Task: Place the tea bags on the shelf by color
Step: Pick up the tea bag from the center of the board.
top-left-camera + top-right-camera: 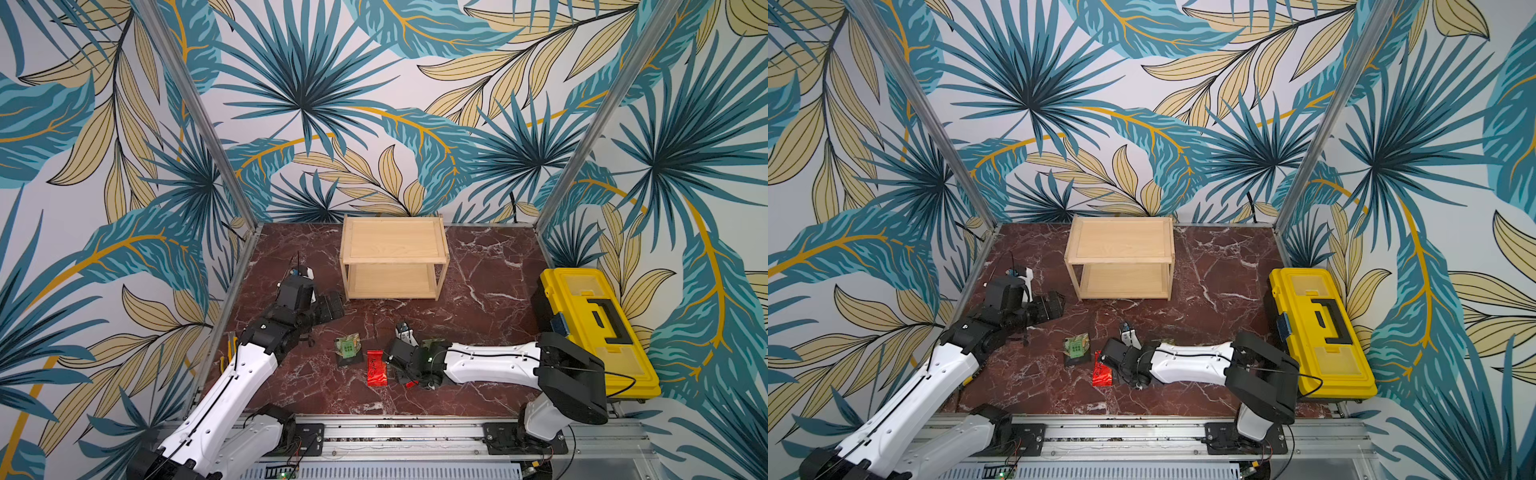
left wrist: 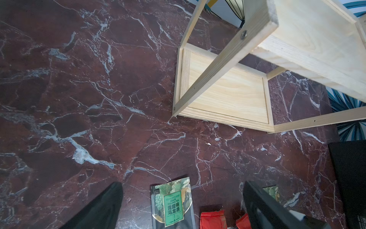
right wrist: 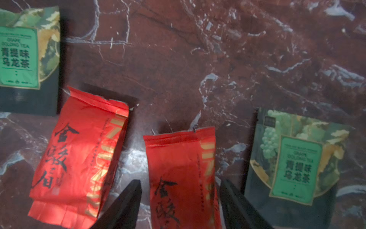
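While the red marbled tabletop (image 1: 478,270) carries all four tea bags loose, the shelf (image 1: 394,245) at its back edge stands with both boards bare. By my reading no bag has been sorted yet and the first pick is still to be made.

The left end effector (image 2: 182,186) hangs near the shelf's front-left post, jaws spread wide with nothing between them. The right end effector (image 3: 180,184) is low over the cluster in front of the shelf. Its jaws stand apart on either side of a red tea bag (image 3: 178,158) that lies flat, and no pinch shows.

A second red tea bag (image 3: 79,148) lies just beside that one. A green tea bag (image 3: 297,158) sits on its other side, and a second green tea bag (image 3: 25,55) lies farther off.

The next move likely calls for closing across the straddled bag's width and lifting it clear of its neighbours. It would then be carried to one board, with the other kept for green.
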Motion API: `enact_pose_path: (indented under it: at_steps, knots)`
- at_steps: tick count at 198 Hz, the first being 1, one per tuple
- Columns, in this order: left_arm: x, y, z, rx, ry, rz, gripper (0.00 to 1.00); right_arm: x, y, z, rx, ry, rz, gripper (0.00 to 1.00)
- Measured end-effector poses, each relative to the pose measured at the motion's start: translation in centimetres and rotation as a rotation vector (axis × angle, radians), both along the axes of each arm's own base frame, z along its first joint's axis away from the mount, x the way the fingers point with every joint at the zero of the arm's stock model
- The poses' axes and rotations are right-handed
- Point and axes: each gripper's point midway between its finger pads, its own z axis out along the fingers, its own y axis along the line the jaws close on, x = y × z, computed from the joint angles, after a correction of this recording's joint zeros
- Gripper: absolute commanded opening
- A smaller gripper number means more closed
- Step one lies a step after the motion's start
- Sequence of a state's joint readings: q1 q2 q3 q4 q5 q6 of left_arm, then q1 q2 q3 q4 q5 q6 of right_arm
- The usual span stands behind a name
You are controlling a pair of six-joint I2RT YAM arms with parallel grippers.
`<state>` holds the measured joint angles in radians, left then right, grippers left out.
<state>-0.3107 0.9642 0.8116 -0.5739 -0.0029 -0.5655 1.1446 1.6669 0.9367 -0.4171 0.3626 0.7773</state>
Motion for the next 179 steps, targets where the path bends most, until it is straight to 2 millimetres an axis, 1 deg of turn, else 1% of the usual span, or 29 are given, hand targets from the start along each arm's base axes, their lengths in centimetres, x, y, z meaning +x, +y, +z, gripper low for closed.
enact_pose_path:
  at_steps: [29, 59, 72, 108, 120, 146, 179]
  knots:
    - [0.0, 0.0, 0.0, 0.0, 0.0, 0.0, 1.0, 0.3, -0.1, -0.2, -0.027, -0.011, 0.007, 0.69]
    - [0.0, -0.1, 0.0, -0.002, 0.001, -0.002, 1.0, 0.3, -0.3, -1.6, -0.071, 0.001, 0.013, 0.66]
    - [0.0, -0.1, 0.0, -0.002, 0.001, -0.002, 1.0, 0.3, -0.2, -1.6, -0.069, -0.003, 0.012, 0.64]
    - [0.0, -0.1, 0.0, -0.002, 0.001, -0.003, 1.0, 0.3, -0.2, -1.7, -0.063, -0.004, 0.007, 0.52]
    - [0.0, -0.1, 0.0, -0.002, 0.001, -0.003, 1.0, 0.3, -0.4, -1.7, -0.062, -0.007, 0.0, 0.49]
    - [-0.1, 0.0, 0.0, -0.001, 0.004, -0.003, 1.0, 0.4, -0.6, -1.1, -0.055, -0.018, -0.011, 0.45]
    - [-0.5, 0.2, 0.0, 0.018, 0.013, -0.006, 1.0, 0.7, -0.9, 0.6, -0.032, -0.054, -0.033, 0.42]
